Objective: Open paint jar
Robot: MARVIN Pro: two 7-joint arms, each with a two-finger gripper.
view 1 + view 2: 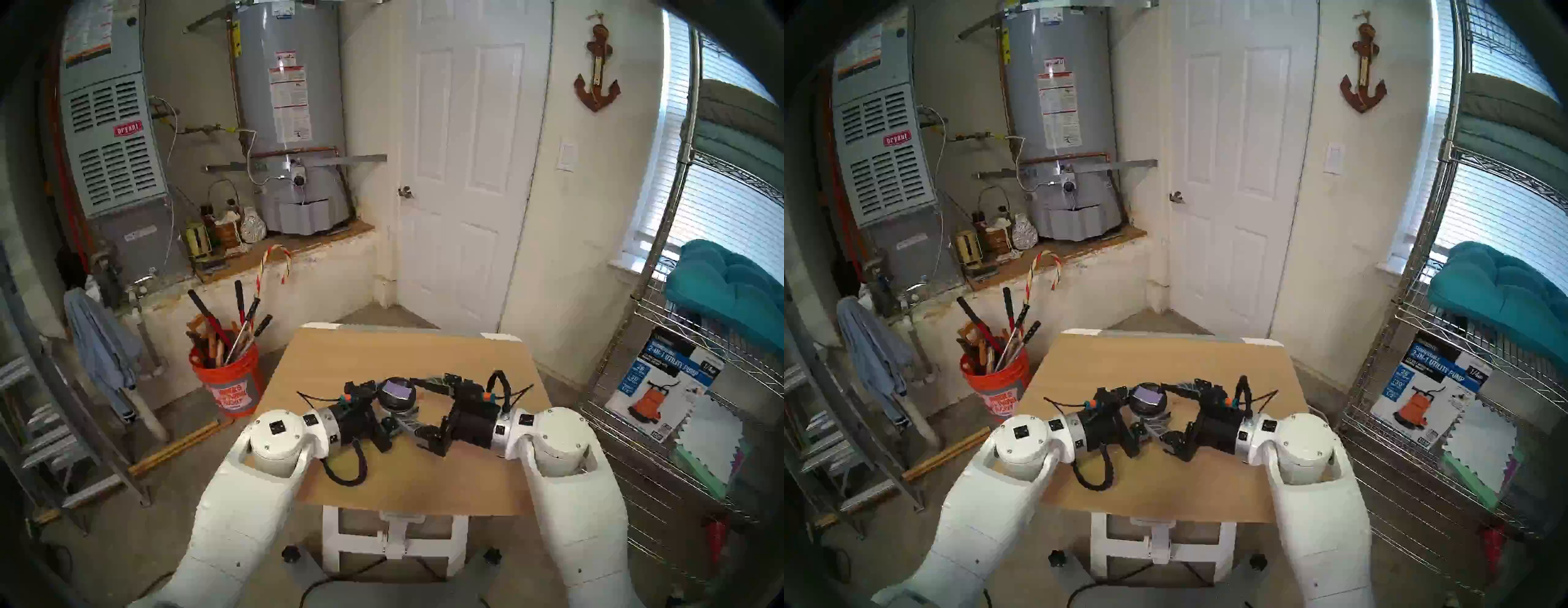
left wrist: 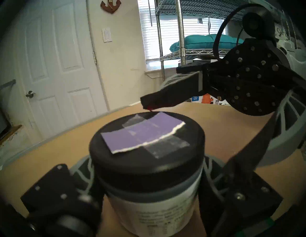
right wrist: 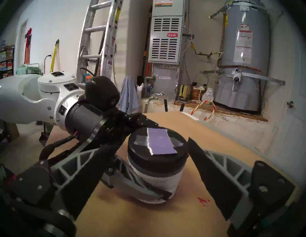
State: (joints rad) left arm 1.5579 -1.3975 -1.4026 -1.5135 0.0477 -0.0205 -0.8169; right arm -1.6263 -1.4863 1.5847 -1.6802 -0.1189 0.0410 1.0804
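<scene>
Two hands meet at the paint jar (image 1: 397,401) near the middle of the bench (image 1: 479,365). The left hand (image 2: 145,180) is clamped on the jar's white body below the black lid (image 2: 147,158), fingers at its 9 and 3 o'clock in its wrist view. The right hand (image 3: 149,158) is spread wide, its fingers (image 3: 208,167) flanking the lid without clear contact. The lid, lilac swatch (image 3: 159,141) taped on top, is still seated.

The paint jar (image 1: 397,398) stands upright at the frame's centre on the tan table — squat, white-labelled body with printed text, black screw lid (image 2: 147,144) still on. A lilac rectangular swatch (image 3: 160,141) is taped across the lid's top.
</scene>
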